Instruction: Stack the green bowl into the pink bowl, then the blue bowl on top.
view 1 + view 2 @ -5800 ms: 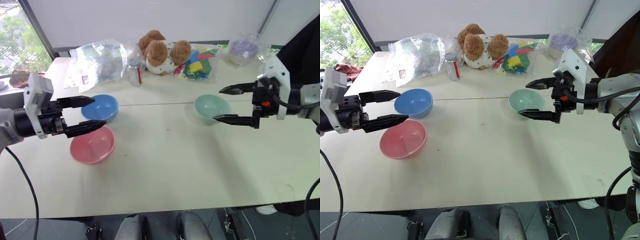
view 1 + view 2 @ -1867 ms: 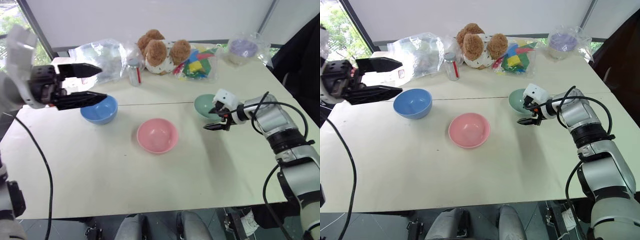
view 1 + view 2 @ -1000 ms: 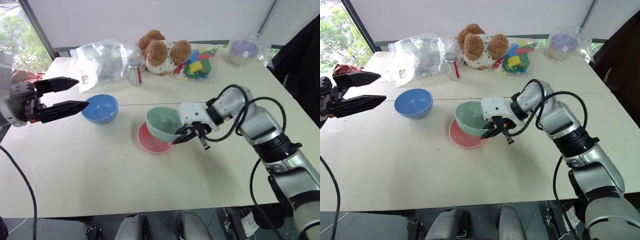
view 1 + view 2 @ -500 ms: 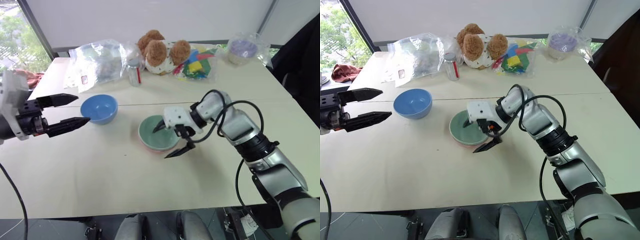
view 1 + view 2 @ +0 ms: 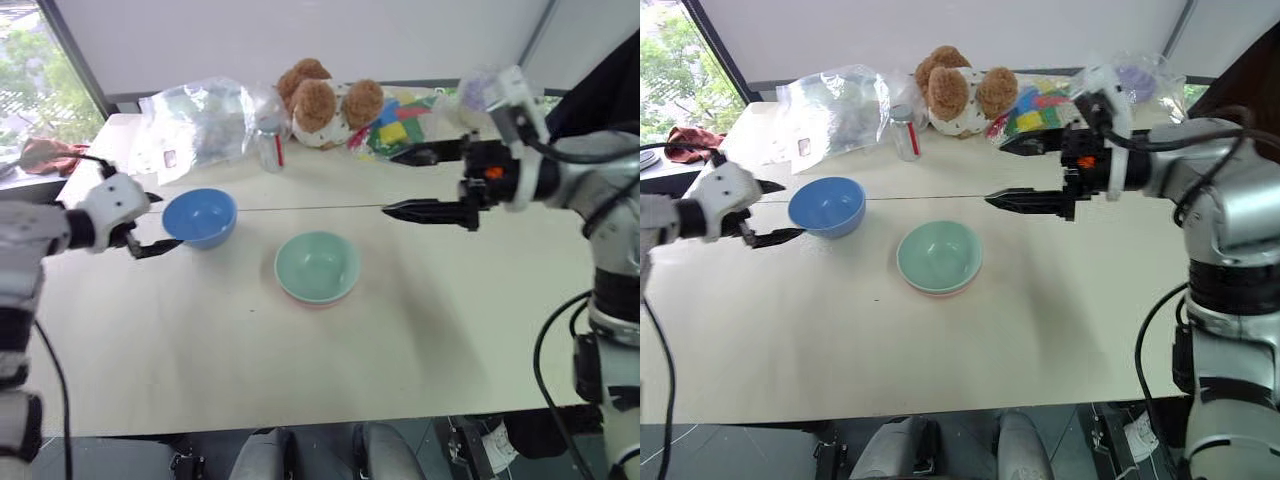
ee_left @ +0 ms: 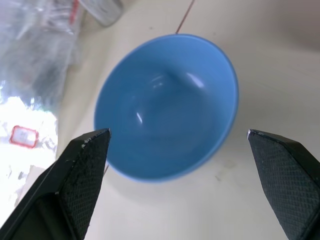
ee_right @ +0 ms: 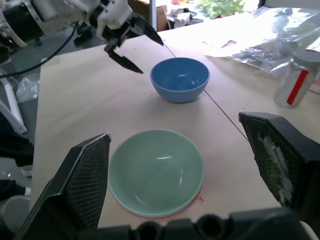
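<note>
The green bowl point(image 5: 317, 265) sits nested inside the pink bowl point(image 5: 318, 298) near the middle of the desk point(image 5: 420, 320). The blue bowl point(image 5: 199, 217) stands apart, to the green bowl's left. The left claw point(image 5: 152, 222), spread wide and empty, hovers just beside the blue bowl. The right claw point(image 5: 398, 183), wide open and empty, hangs above and right of the green bowl.

Left gripper point(image 5: 152, 222) low at the left side, two black fingers spread apart, right gripper point(image 5: 395, 183) raised on the right, fingers spread wide, pointing leftward
</note>
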Controlling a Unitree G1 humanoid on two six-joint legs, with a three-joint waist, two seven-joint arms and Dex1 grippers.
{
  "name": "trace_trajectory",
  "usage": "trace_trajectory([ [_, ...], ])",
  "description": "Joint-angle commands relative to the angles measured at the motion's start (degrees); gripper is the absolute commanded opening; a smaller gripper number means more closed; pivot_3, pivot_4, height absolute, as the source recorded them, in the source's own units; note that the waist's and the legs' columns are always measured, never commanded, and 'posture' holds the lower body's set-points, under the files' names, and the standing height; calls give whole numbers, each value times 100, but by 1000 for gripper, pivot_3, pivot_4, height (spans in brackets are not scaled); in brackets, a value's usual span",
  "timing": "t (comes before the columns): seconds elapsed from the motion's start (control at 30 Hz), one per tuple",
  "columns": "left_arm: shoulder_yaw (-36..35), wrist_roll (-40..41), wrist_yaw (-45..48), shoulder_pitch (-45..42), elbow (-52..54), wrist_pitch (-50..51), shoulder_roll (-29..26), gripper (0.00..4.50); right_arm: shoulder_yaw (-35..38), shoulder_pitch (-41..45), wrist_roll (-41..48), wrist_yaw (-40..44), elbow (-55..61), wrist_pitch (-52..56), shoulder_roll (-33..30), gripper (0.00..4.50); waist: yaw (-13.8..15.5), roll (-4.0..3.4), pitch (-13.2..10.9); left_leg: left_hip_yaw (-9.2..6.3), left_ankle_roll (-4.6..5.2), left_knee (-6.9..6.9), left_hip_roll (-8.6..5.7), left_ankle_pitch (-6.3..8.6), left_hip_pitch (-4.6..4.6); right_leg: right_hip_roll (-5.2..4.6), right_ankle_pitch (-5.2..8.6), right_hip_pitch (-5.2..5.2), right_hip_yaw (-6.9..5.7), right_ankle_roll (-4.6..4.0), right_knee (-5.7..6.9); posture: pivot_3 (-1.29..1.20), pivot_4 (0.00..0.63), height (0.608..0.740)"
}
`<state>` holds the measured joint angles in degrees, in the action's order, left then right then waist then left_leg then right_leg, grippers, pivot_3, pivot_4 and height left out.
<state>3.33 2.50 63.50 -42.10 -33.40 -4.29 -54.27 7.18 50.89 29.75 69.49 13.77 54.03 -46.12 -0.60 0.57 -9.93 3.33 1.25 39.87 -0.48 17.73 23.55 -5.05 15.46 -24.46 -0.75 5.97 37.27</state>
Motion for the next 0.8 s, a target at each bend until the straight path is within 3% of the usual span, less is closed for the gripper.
trace_trajectory([
  [0.03,401,-546,140,-639,-1063,-759,221,4500,371,-150,337,-354,553,213,-209,4461,-14,3,2,2,5,4,0,3,1,5,0,1,-2,1,1,0,150,740],
  [0.23,881,-1108,330,-1435,-2449,-1457,606,4500,608,-446,720,-782,898,384,-409,4461,-11,5,0,21,20,10,2,11,1,5,-1,-3,-3,2,2,0,150,740],
  [0.3,962,-1274,230,-1626,-2761,-1631,681,3985,633,-488,809,-872,924,383,-465,4500,-8,5,0,21,26,11,2,14,1,4,-1,-3,-3,2,2,0,150,740],
  [0.37,999,-1383,229,-1770,-2994,-1749,752,3167,641,-534,878,-946,932,354,-527,4500,-6,7,0,21,34,13,2,19,2,3,-1,-2,-3,2,2,0,150,740],
  [0.53,957,-1397,610,-1965,-3200,-1927,860,412,628,-627,961,-1063,902,234,-664,4500,0,7,0,21,36,14,2,20,2,1,-1,-2,-3,2,2,0,150,740],
  [0.57,945,-1390,684,-1987,-3209,-1941,867,64,628,-636,984,-1079,896,218,-684,4500,3,8,0,21,36,14,2,20,2,1,-1,-2,-3,2,2,0,150,740],
  [0.8,644,-525,2531,-2482,-2419,-1642,1299,64,754,-840,1035,-1106,828,136,-1090,4500,36,12,-2,17,35,20,2,20,9,2,-1,-2,-7,2,0,0,150,740],
])
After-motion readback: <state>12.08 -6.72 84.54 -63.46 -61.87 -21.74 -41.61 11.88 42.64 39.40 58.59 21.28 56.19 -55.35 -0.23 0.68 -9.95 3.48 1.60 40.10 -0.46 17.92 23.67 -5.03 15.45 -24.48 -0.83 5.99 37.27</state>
